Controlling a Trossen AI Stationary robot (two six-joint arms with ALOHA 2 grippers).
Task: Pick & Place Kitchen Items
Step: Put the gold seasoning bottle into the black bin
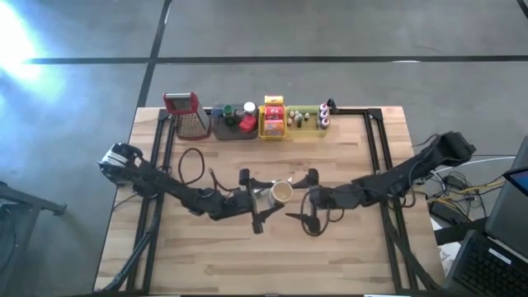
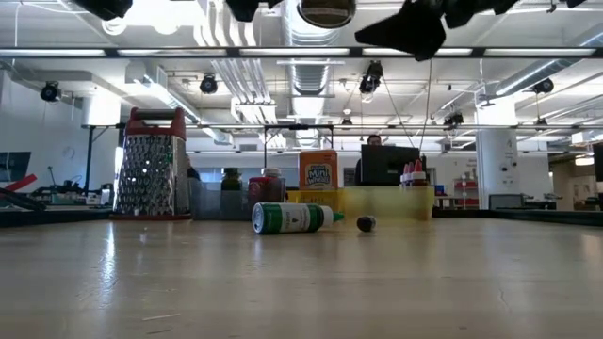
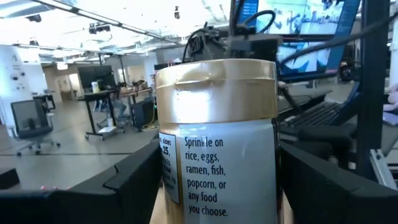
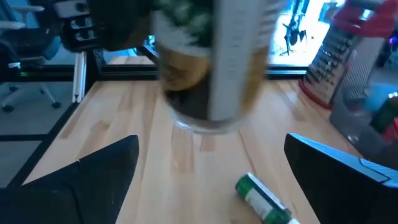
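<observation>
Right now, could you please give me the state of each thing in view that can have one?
Seasoning jar: held off the table, gold lid on.
Left gripper: shut on the jar.
Right gripper: open, facing the jar, holding nothing.
Green bottle: lying on its side on the table.
Small dark cap: loose on the table beside the bottle.
Grater: upright.
Orange box: upright in the yellow tray.

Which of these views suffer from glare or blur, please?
High view: bright glare washes out the floor at upper left. Right wrist view: the jar is smeared by blur. Low view: ceiling lights flare at the top. Left wrist view: the jar's label reads sharply.
</observation>
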